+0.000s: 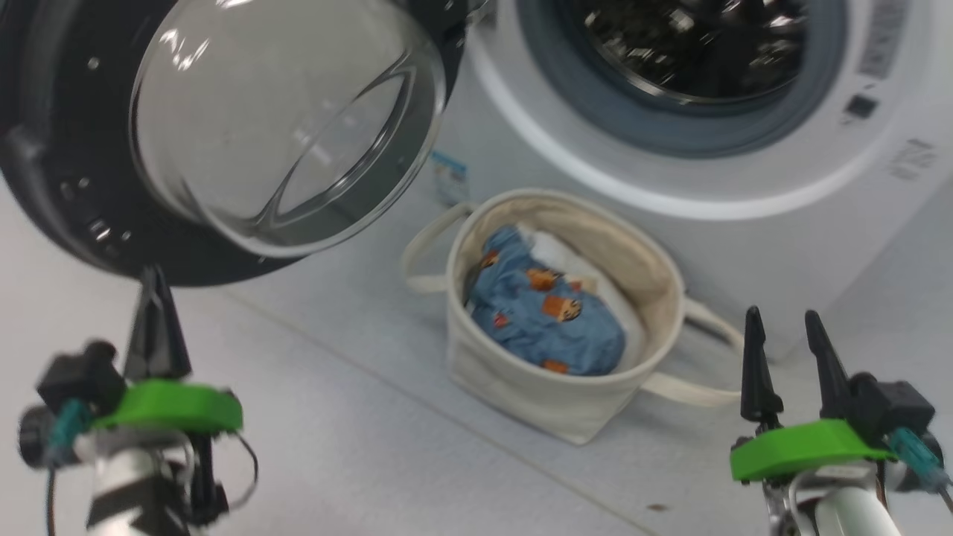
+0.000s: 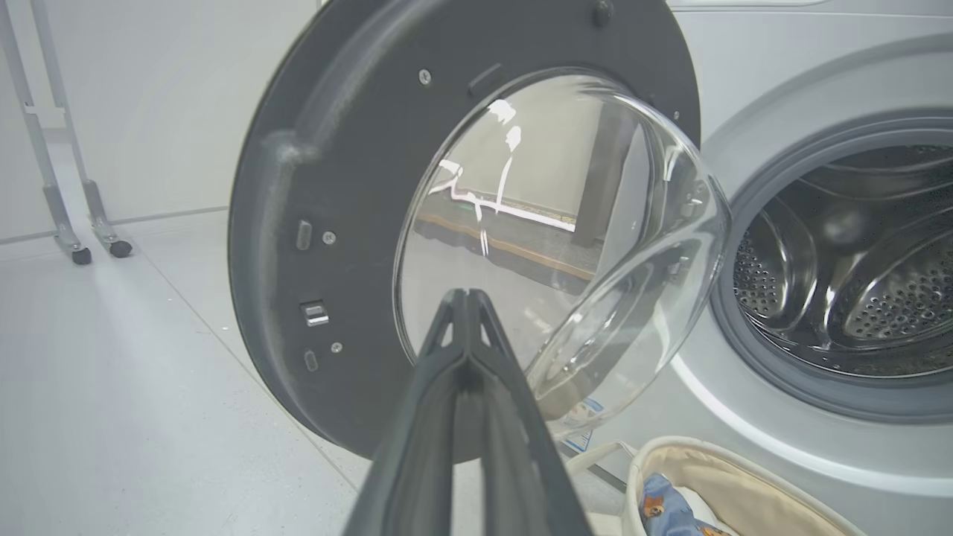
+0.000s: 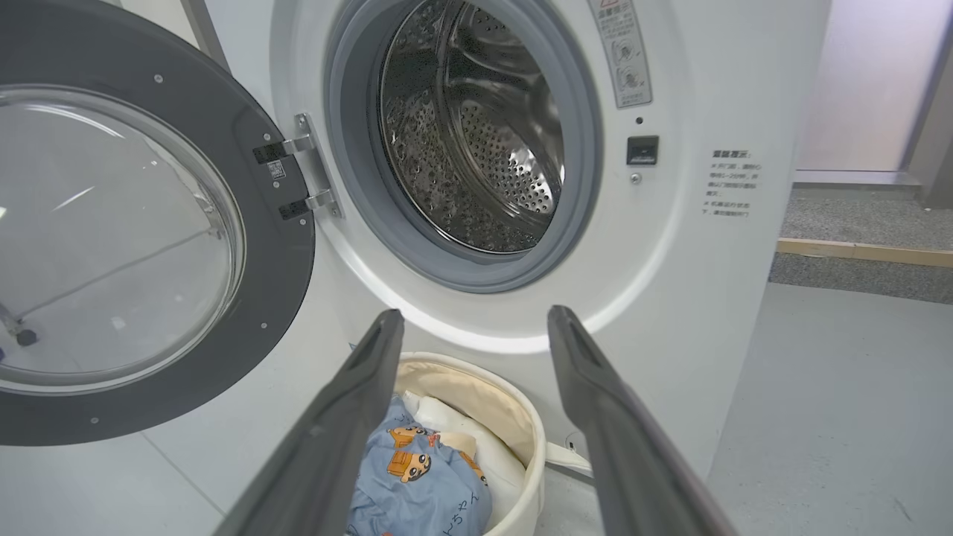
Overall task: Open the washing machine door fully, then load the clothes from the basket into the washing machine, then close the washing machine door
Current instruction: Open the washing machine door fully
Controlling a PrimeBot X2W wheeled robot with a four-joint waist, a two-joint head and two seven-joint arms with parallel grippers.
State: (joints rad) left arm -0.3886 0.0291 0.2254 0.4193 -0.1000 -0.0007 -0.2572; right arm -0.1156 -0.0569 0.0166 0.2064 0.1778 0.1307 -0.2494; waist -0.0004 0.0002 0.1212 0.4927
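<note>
Just beyond the left gripper (image 1: 154, 277), pinched together on nothing: the washing machine door (image 1: 59, 149), swung wide (glass bowl (image 1: 283, 126) bulging this way). Off to its right, the right gripper (image 1: 782, 314), fingers (image 1: 753, 357) spread and empty. Ahead between the two, the basket (image 1: 659, 260) on the floor (image 1: 357, 417) with the clothes (image 1: 543, 316) inside, close below the drum mouth of the washing machine (image 1: 744, 231).

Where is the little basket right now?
In the head view the basket sits on the floor mid-picture, in front of the washing machine, right of its open door.
</note>
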